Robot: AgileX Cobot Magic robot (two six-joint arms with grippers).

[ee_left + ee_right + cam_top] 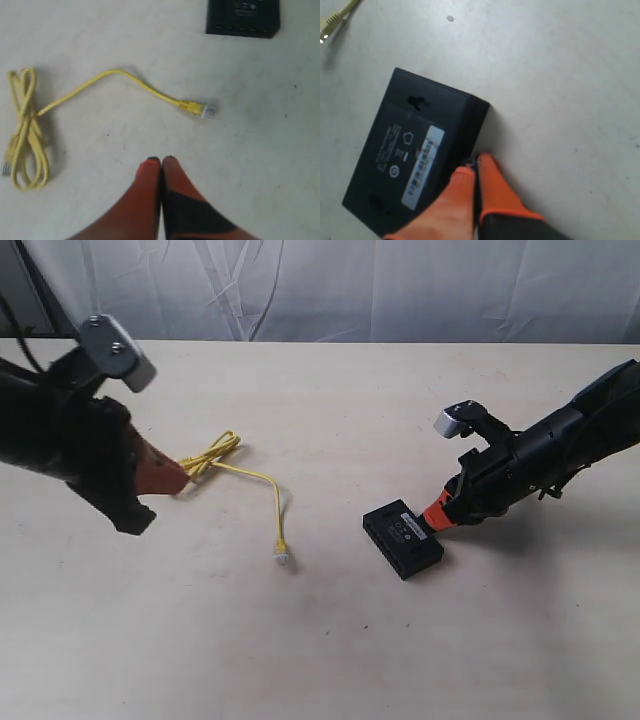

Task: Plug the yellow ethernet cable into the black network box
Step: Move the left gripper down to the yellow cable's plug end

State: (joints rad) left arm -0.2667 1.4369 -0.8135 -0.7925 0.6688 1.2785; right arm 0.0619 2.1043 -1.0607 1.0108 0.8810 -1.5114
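Over a pale table (pixel 330 650), left gripper (pixel 161 161) angles down near cable (pixel 125 76); right gripper (pixel 474 166) meets box (pixel 395 150); both jaws together.

The pale beige surface (pixel 330 650), flecked with a few small dark marks, carries two things lying flat and apart from each other. The yellow ethernet cable (pixel 218 452) rests left of the middle in the exterior view, its knotted loops bundled at one end and a loose strand curving toward the camera to end in a clear plug (pixel 284 556). The black network box (pixel 402 537) lies right of that plug, set at an angle, its white label strip (pixel 422 167) facing up.
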